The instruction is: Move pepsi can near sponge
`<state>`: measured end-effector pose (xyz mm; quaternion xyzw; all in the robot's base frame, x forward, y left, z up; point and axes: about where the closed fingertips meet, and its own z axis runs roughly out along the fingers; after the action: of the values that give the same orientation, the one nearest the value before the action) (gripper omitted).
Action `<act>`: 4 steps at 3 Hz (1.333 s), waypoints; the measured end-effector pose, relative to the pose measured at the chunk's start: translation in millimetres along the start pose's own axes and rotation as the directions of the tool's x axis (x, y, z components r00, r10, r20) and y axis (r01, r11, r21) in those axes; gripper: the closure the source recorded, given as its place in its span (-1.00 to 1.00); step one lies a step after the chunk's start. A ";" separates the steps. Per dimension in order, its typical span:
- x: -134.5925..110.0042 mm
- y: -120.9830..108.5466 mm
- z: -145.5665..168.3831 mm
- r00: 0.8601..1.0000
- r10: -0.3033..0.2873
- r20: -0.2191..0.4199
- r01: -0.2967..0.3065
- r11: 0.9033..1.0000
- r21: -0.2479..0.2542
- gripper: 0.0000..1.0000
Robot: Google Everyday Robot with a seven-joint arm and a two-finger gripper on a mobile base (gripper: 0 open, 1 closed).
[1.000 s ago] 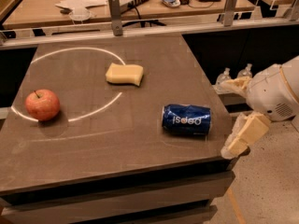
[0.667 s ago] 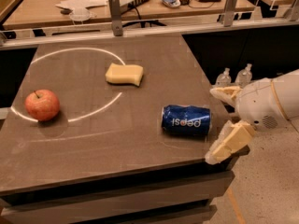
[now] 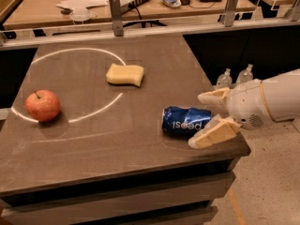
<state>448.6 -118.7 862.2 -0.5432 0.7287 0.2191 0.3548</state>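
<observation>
1. Blue can [image 3: 183,121] lies on its side on the counter [image 3: 93,144], now between the jaws; a moment ago it lay left of them.
2. The gripper [image 3: 198,121] has slid in, jaws wide, not squeezing yet.
3. Closing looks next; the sponge [image 3: 124,74] waits well beyond the jaws, up-left.

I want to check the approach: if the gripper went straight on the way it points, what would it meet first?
Probably the pepsi can, lying on its side near the edge of the table; the gripper, fingers open, flanks the end facing it.
</observation>
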 end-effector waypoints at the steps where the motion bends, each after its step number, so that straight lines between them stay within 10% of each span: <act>1: 1.9 -9.1 11.4 1.000 -0.012 -0.002 0.012 1.000 0.006 -0.01; 3: -44.3 -67.6 -6.2 0.994 0.006 0.111 -0.017 0.995 0.102 0.99; 4: -59.3 -117.3 -6.8 0.996 0.056 0.066 -0.067 0.982 0.179 1.00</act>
<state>567.1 -122.5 919.1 -0.4792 0.7509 0.1793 0.4176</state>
